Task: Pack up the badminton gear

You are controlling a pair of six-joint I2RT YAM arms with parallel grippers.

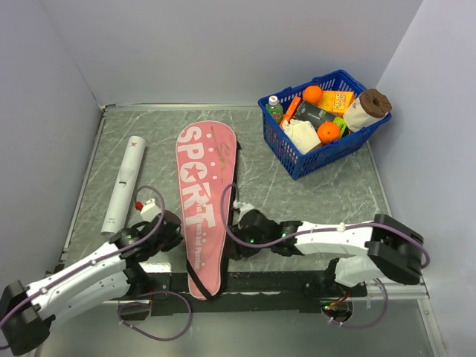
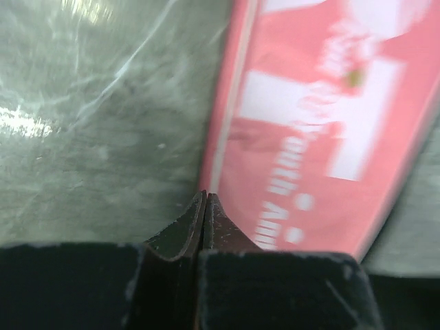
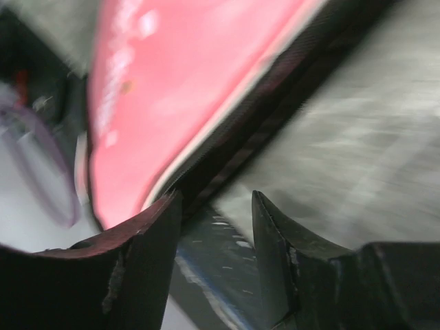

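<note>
The pink racket-shaped bag (image 1: 202, 193) lettered "SPORT" lies flat mid-table, its narrow end toward the arm bases. The long white tube (image 1: 125, 182) lies to its left. My left gripper (image 1: 176, 227) is shut at the bag's left edge; in the left wrist view its tips (image 2: 206, 196) meet right at the bag's (image 2: 323, 124) white piping, with nothing seen between them. My right gripper (image 1: 236, 230) is open at the bag's right edge; in the right wrist view (image 3: 216, 199) it is beside the bag (image 3: 185, 82) and its black strap (image 3: 275, 96). The rackets and the shuttlecock are not in view.
A blue basket (image 1: 297, 165) of groceries stands at the back right, with a paper roll (image 1: 368, 108) sticking out of its right side. Grey walls close in the table at the left, back and right. A black rail (image 1: 253, 281) runs along the near edge.
</note>
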